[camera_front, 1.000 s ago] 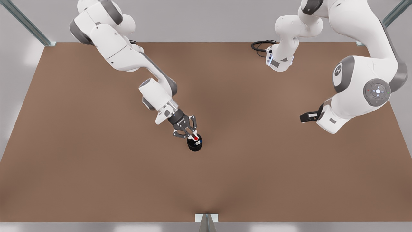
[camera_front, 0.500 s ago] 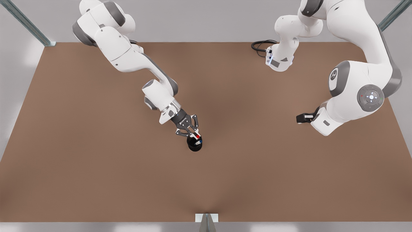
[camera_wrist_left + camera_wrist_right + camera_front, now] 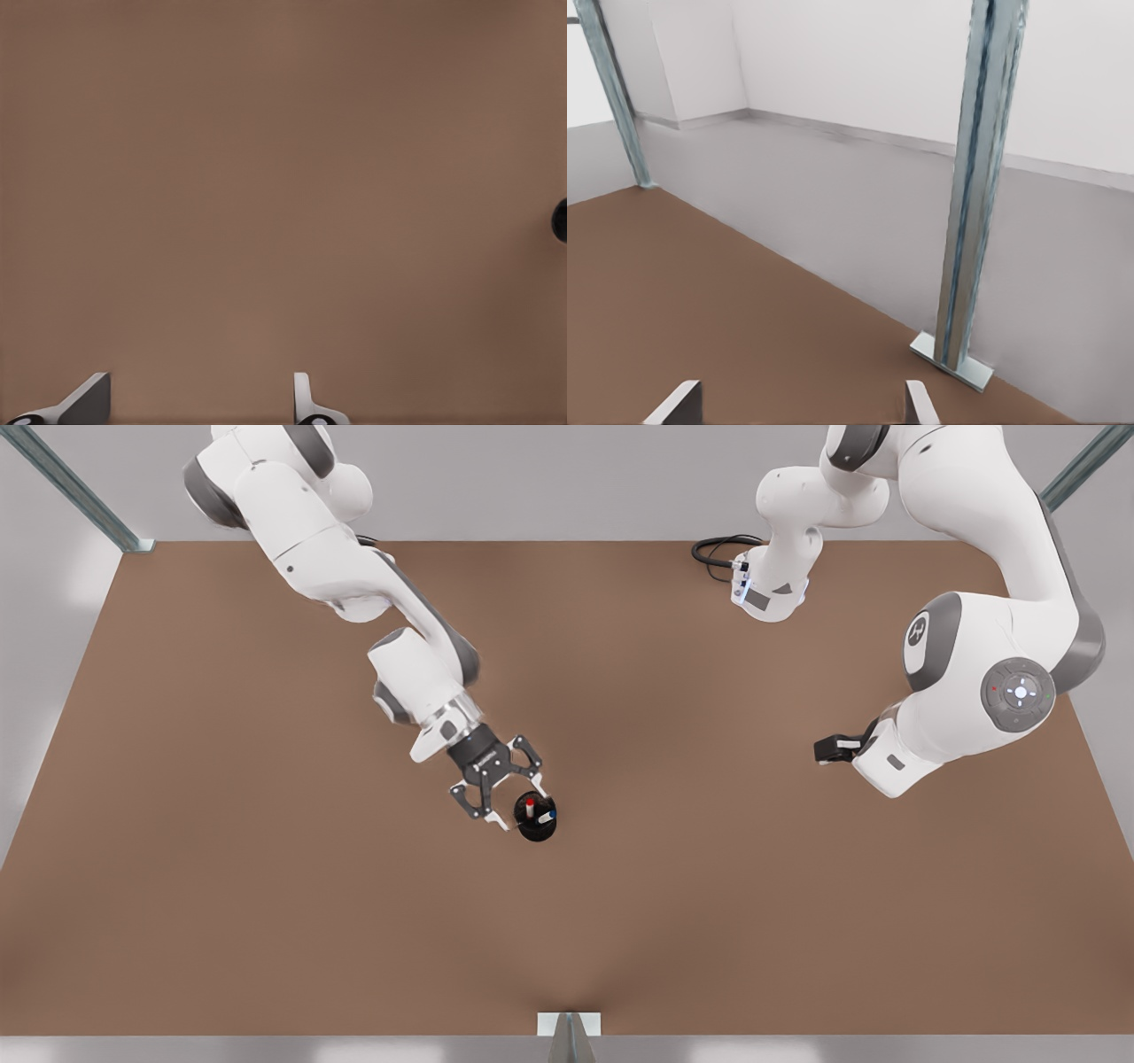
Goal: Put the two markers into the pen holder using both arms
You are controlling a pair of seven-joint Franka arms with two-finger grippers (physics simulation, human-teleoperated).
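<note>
Front view: both markers [image 3: 536,811] upright in pen holder [image 3: 536,829].

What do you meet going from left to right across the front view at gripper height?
left gripper, open → pen holder with the red marker and blue marker inside → right gripper, waiting at the table's side.

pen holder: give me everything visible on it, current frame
The pen holder is a small black round cup that looks matte, standing upright on the brown table near its middle. Two markers stand in it: the red-capped marker and the blue-capped marker, cap ends poking above the rim. The left gripper is open right beside it on the front view's left, not gripping it.
</note>
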